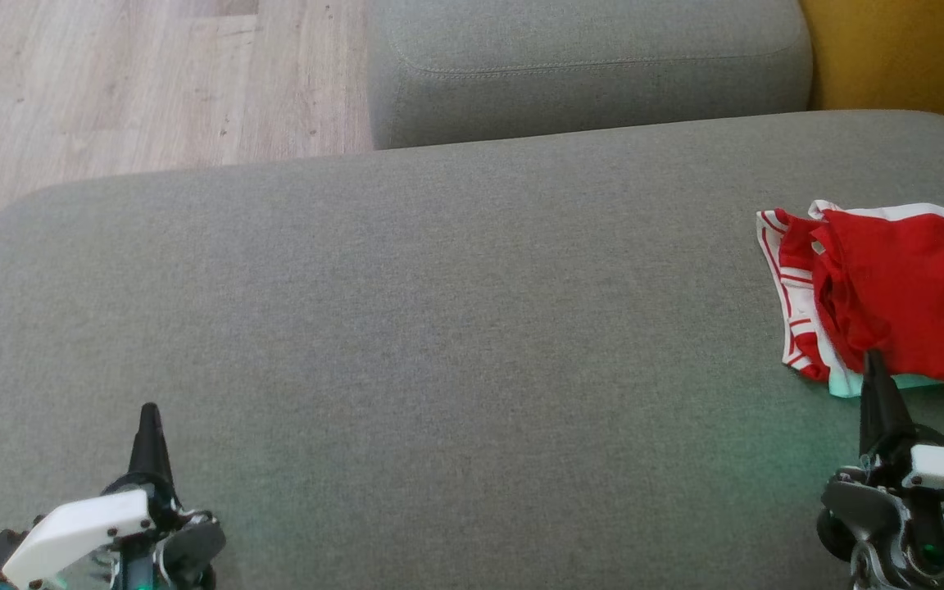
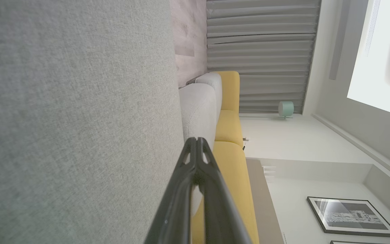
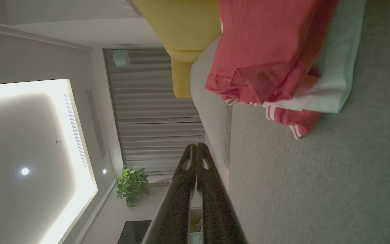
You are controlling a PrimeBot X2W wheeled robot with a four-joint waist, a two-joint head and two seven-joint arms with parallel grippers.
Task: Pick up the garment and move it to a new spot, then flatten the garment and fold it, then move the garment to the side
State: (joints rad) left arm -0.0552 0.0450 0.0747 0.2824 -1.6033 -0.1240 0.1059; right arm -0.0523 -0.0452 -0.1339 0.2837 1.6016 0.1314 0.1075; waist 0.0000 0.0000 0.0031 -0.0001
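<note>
Red garment (image 1: 898,295) folded on cushion (image 1: 439,328) — just beyond closed right hand (image 1: 873,360)

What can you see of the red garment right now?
The garment is red fabric on top of other folded cloths, one pale mint and one with red-and-white stripes. It lies folded, not spread out, on the right of the grey sofa cushion, cut off by the head view's edge. Nothing grips it; the shut right gripper points at it, just short.

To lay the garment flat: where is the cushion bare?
The grey cushion is bare from the left pincer across its middle. The right edge is crowded: the red garment lies there, the right pincer close beside it.
</note>
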